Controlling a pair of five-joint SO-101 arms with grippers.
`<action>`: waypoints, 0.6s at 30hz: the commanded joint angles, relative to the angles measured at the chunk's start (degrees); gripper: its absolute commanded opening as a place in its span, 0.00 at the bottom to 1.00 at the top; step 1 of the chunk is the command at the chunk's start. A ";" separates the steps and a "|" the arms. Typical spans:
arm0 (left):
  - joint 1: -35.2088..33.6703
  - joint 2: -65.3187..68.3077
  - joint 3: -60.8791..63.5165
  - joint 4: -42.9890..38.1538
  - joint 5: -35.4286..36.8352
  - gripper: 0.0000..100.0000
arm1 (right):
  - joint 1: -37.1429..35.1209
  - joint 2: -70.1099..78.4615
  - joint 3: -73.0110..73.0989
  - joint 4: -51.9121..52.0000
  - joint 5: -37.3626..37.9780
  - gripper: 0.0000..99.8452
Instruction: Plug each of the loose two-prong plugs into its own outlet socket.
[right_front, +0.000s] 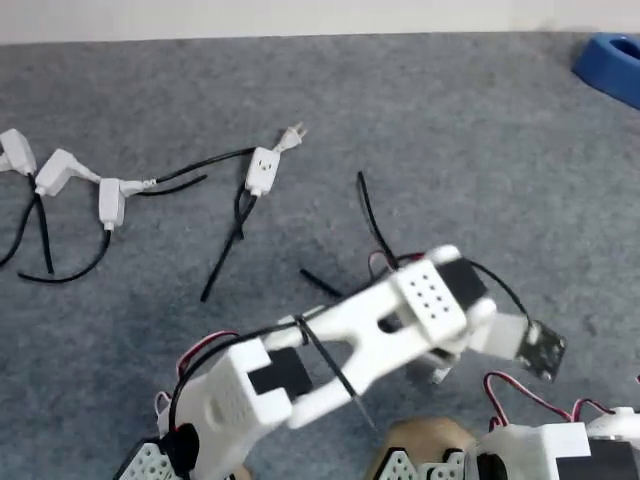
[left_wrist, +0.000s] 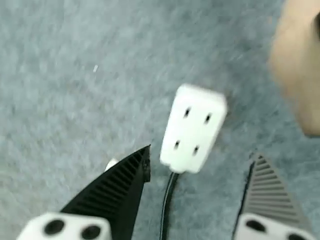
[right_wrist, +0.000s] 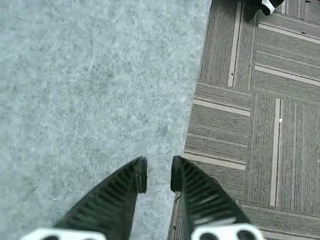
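My left hand (left_wrist: 200, 155) is spread wide over the socket block (left_wrist: 192, 129), which lies slots-up on the grey bench (left_wrist: 75, 75), black cord (left_wrist: 167, 205) trailing back under the hand. My right hand (right_wrist: 158, 167) is parted only a crack, holding nothing. If I close off-centre the block could skid or twist, or a finger could cover the slots; a plug (right_front: 293, 135) lies well apart

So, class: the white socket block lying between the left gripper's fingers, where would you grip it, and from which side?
Probably across its two long flat sides, coming down from above. The socket block lies flat, slots up, with its cord leaving one short end; the open fingers of the left gripper flank those sides, leaving the slots free.
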 joint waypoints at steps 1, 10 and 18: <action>2.86 0.66 -2.07 0.09 -0.44 0.30 | -1.10 -2.59 1.27 -3.12 0.53 0.09; -1.10 9.10 -2.42 -5.98 -0.44 0.30 | -1.01 -2.86 1.98 -3.12 0.62 0.09; -3.30 9.36 -5.23 -3.87 -0.44 0.26 | -1.19 -2.86 1.98 -3.03 1.85 0.09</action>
